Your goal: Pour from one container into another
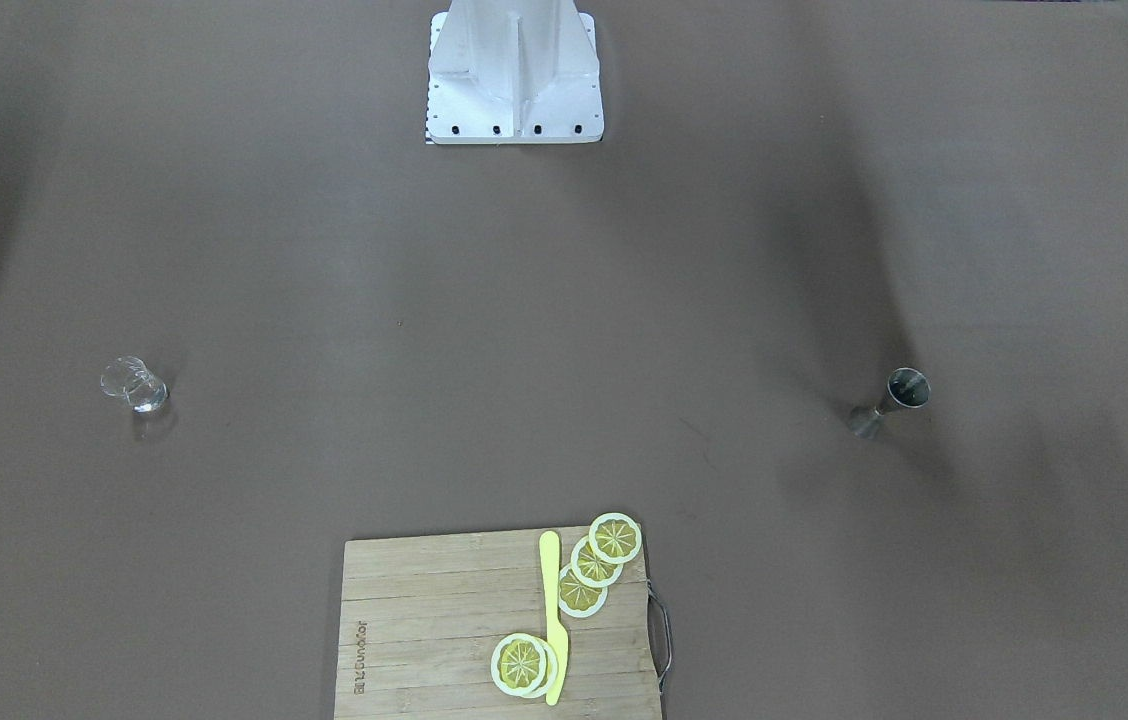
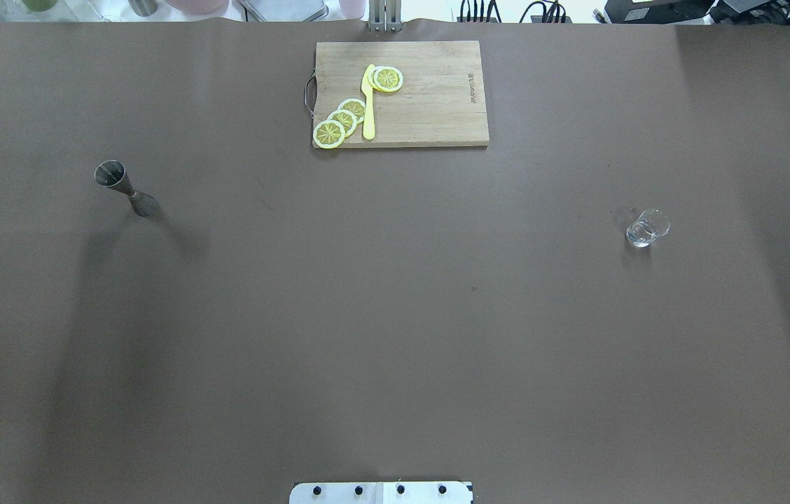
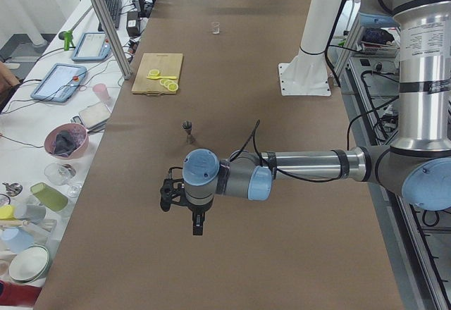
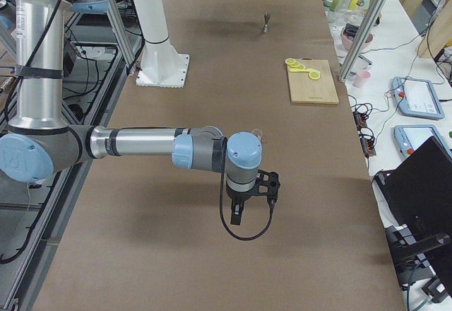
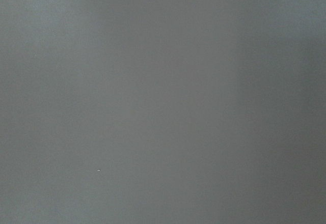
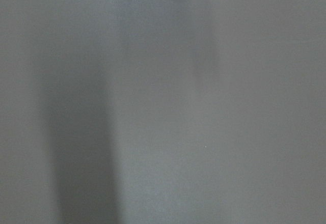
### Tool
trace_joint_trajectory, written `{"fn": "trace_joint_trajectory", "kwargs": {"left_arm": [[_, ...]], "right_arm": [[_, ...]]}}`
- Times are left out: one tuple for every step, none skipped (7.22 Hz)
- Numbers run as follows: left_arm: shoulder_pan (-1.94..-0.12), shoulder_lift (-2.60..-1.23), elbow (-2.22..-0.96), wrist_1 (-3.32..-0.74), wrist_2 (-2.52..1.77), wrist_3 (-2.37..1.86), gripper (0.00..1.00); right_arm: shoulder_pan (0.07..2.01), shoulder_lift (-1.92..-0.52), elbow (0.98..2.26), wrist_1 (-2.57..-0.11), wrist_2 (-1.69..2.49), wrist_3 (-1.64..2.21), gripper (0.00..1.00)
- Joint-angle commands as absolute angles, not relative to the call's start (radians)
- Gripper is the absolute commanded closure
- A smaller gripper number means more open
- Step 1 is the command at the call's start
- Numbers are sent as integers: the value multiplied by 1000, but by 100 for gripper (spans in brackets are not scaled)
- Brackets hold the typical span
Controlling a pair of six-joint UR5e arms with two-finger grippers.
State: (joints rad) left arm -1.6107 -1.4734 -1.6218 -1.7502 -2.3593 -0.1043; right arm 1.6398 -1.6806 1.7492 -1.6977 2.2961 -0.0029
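A small metal jigger stands upright on the brown table at the robot's left; it also shows in the front view and in the left side view. A small clear glass stands at the robot's right, also seen from the front. My left gripper hangs over the table's left end, nearer the side camera than the jigger. My right gripper hangs over the right end. Both show only in the side views, so I cannot tell whether they are open or shut. Both wrist views show only blurred table surface.
A wooden cutting board with several lemon slices and a yellow knife lies at the far middle edge. The robot's white base stands at the near middle. Bowls and cups crowd a side bench beyond the table.
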Motion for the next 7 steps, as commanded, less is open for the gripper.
{"fn": "trace_joint_trajectory", "kwargs": {"left_arm": [[-1611, -1471, -1621, -1750, -2359, -104, 2], [-1611, -1471, -1620, -1750, -2359, -104, 2], [-1611, -1471, -1620, -1749, -2359, -104, 2], [-1611, -1471, -1620, -1750, -2359, -106, 2], [-1611, -1474, -1620, -1750, -2359, -112, 2], [-1612, -1467, -1631, -1750, -2359, -113, 2], [-1615, -1462, -1675, -1747, -2359, -114, 2]], "right_arm": [[1640, -1678, 1747, -1698, 2292, 3, 0], [1640, -1677, 1750, -1697, 2292, 5, 0], [1640, -1677, 1750, -1697, 2292, 5, 0], [1638, -1675, 1750, -1697, 2292, 5, 0], [1640, -1675, 1747, -1689, 2292, 2, 0], [1638, -1677, 1744, -1683, 2292, 3, 0], [1638, -1677, 1743, -1681, 2292, 3, 0]]}}
